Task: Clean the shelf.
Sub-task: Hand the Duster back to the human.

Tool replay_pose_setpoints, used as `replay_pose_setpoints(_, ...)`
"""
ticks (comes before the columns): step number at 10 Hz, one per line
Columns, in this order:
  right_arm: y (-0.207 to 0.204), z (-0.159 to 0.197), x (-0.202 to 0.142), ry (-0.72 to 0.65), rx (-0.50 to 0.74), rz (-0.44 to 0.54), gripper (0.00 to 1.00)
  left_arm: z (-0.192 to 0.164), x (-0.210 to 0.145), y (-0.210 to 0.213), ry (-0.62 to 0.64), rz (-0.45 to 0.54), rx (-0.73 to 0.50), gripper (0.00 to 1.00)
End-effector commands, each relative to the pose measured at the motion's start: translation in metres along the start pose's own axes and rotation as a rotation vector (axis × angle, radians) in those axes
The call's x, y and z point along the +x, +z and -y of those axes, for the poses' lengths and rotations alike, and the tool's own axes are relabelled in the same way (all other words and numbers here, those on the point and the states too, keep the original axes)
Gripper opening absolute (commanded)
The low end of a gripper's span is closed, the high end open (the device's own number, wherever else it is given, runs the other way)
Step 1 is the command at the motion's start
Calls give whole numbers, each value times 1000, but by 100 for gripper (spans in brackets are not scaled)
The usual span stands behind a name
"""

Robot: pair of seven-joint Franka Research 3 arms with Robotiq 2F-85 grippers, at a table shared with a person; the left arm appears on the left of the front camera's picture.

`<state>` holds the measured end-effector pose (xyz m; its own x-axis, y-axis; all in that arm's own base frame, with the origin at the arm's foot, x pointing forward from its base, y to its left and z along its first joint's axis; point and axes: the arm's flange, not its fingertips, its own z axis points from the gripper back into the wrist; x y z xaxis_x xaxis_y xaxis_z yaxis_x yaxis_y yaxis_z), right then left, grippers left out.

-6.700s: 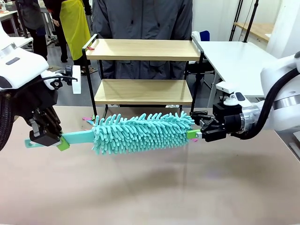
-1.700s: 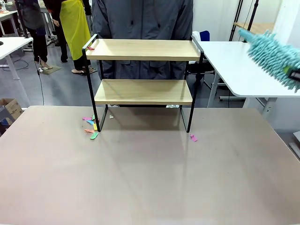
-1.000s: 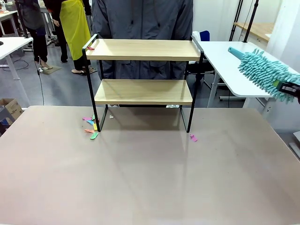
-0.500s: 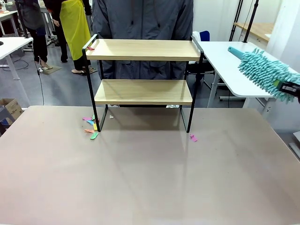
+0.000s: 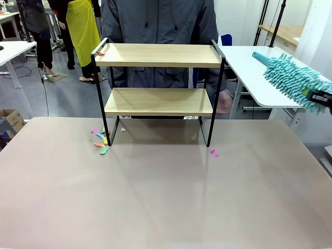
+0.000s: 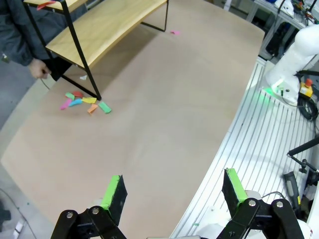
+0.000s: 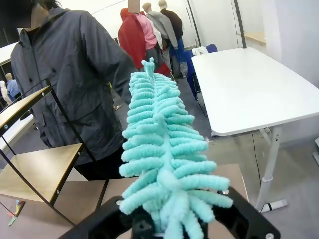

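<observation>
The shelf (image 5: 158, 85) stands at the table's (image 5: 166, 197) far edge, a person (image 5: 158, 21) close behind it; coloured scraps (image 5: 100, 140) litter its left foot; the left gripper (image 6: 172, 191) hangs spread wide over the table; the right gripper (image 7: 169, 224) pinches a teal duster (image 5: 293, 80) off to the shelf's right.

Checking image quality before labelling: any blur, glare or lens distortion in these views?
Front view: sharp, soft even light, faint shadow under the shelf. Left wrist view: wide-angle bending, table edge curves. Right wrist view: the duster looms close, its near strands soft.
</observation>
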<state>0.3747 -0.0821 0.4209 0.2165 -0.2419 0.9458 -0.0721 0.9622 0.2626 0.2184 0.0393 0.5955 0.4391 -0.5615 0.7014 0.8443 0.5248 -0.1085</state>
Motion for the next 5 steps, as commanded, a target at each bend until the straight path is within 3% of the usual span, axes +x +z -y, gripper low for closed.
replay_pose_setpoints(1, 2, -4, 2, -5, -6, 3, 17, 0, 1, 0, -18, 15, -19, 100)
replay_pose_setpoints(5, 2, -4, 2, -5, -6, 3, 17, 0, 1, 0, -18, 15, -19, 100)
